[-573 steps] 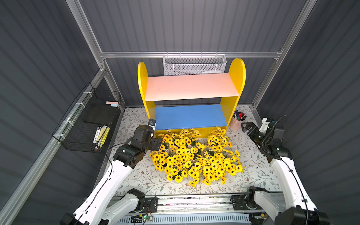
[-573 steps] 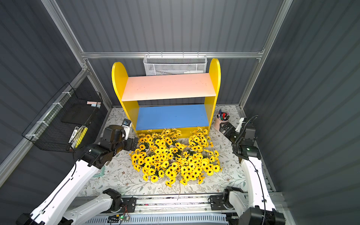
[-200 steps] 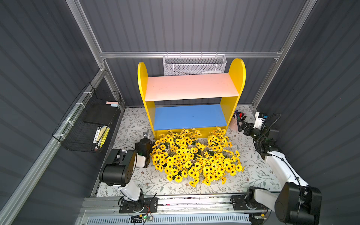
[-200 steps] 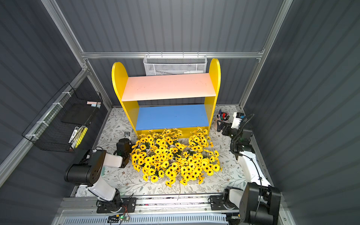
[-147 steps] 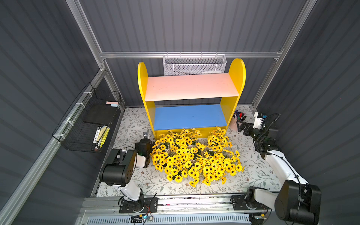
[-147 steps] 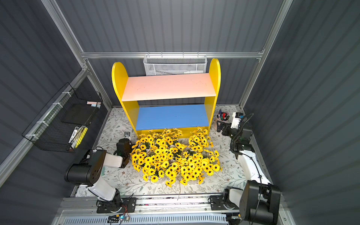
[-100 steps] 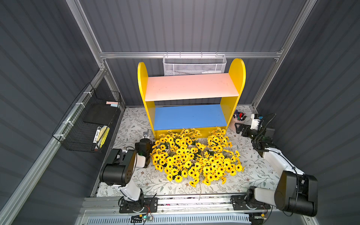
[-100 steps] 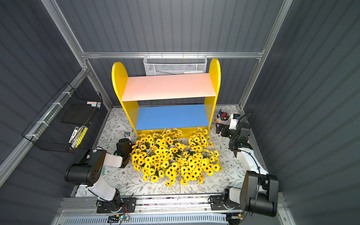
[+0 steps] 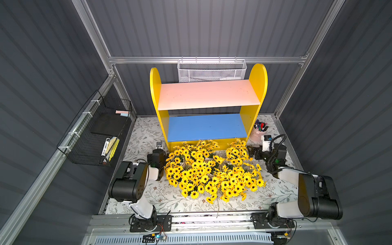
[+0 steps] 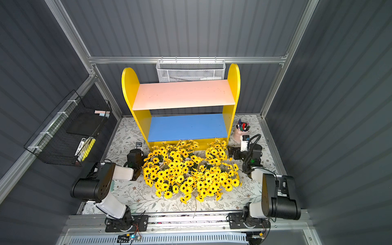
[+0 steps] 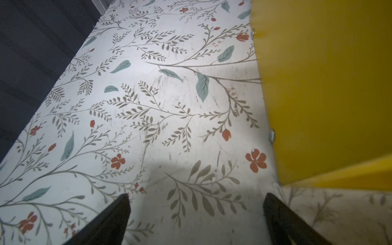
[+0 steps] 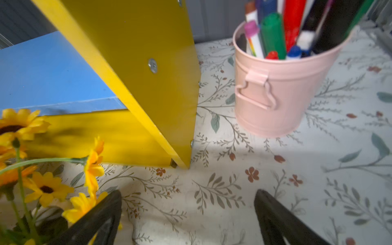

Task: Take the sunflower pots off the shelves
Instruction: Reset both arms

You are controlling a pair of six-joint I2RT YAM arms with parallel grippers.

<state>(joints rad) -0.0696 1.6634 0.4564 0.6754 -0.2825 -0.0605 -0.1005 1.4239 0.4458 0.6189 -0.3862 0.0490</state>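
Massing before shelves (image 9: pixel 209 95), sunflower pots (image 9: pixel 203 169) sit between left claw (image 11: pixel 195 197), right claw (image 12: pixel 187 195); both agape, empty.

Lab robot cell: corrugated walls (image 9: pixel 212 27), aluminium frame (image 9: pixel 207 60).

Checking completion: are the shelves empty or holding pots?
Empty: in both top views the pink board and blue board are bare; the sunflower pots cluster on the table in front.

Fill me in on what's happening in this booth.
The sunflower pots stand bunched on the table in front of the shelves, whose pink and blue boards are both bare. The left arm and right arm sit folded low on either side of the flowers, jaws open and holding nothing.
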